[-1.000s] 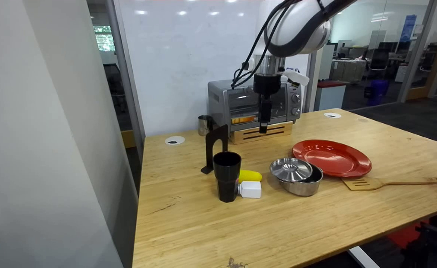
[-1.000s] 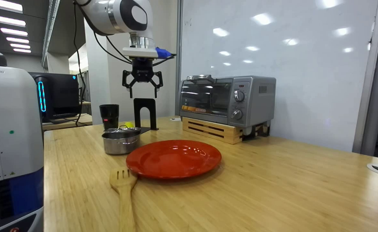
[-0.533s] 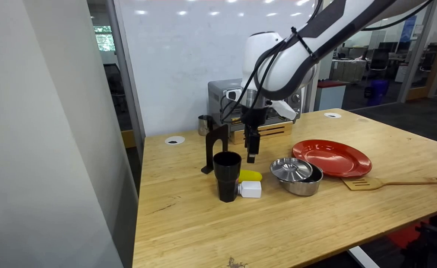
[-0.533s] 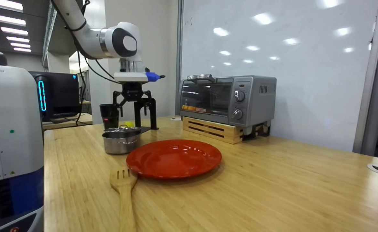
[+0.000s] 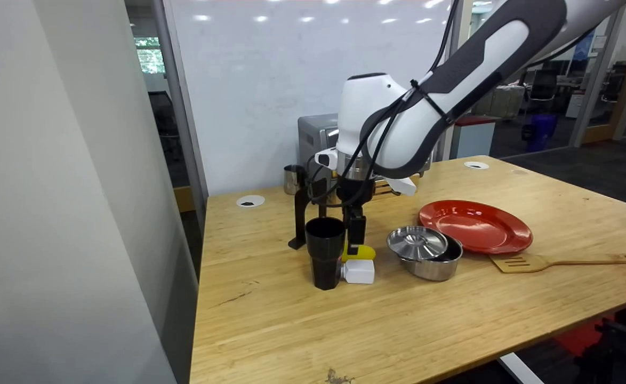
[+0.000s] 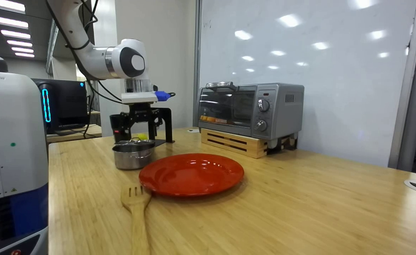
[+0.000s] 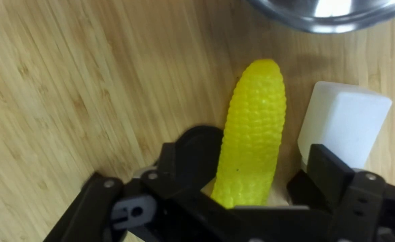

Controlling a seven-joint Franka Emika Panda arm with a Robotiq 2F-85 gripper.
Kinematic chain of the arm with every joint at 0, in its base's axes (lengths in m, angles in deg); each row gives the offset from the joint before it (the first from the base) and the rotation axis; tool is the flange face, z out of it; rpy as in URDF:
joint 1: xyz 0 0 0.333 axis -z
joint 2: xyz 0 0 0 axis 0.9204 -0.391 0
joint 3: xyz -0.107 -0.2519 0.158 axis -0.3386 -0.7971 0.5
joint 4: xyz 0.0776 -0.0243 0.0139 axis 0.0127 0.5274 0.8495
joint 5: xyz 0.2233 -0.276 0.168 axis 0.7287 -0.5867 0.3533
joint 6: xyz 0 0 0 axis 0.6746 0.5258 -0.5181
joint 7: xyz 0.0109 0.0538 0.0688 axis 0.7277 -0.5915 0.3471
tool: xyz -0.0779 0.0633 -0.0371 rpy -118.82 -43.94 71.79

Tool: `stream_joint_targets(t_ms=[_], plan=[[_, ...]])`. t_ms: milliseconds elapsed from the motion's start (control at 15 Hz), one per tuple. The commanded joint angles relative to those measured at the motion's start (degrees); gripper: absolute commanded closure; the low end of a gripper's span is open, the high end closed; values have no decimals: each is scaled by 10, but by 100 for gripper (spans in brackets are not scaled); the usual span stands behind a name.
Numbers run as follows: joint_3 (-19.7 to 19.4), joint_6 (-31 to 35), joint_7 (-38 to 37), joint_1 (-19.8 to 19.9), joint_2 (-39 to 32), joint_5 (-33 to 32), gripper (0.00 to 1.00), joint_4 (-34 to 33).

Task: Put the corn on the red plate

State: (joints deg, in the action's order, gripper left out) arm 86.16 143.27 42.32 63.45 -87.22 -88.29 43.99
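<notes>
The corn (image 7: 251,134) is a bright yellow cob lying on the table, and it also shows in an exterior view (image 5: 366,253). My gripper (image 7: 244,164) is open, with one finger on each side of the cob's near end. A gap shows between the cob and the right finger. The cob's near end is hidden behind the gripper's body. In an exterior view the gripper (image 5: 354,249) is low over the corn, behind the black cup (image 5: 324,261). The red plate (image 5: 475,229) lies bare, away from the gripper, and shows in both exterior views (image 6: 191,177).
A white block (image 7: 349,121) lies close beside the corn and the right finger. A metal bowl (image 5: 434,271) with a tilted lid (image 5: 417,242) stands between corn and plate. A black bookend (image 5: 298,218) stands behind the cup. A wooden spatula (image 6: 137,205) touches the plate's edge.
My gripper has come down from high above the table, moving toward the cup, to around the corn. It has stayed open. The corn, plate and other objects have not moved.
</notes>
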Motion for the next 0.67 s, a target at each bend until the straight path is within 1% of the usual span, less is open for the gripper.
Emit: stream_joint_targets(t_ms=[0, 600], plan=[[7, 23, -11, 3, -6, -15, 0, 9], [9, 31, -5, 9, -7, -14, 0, 15]])
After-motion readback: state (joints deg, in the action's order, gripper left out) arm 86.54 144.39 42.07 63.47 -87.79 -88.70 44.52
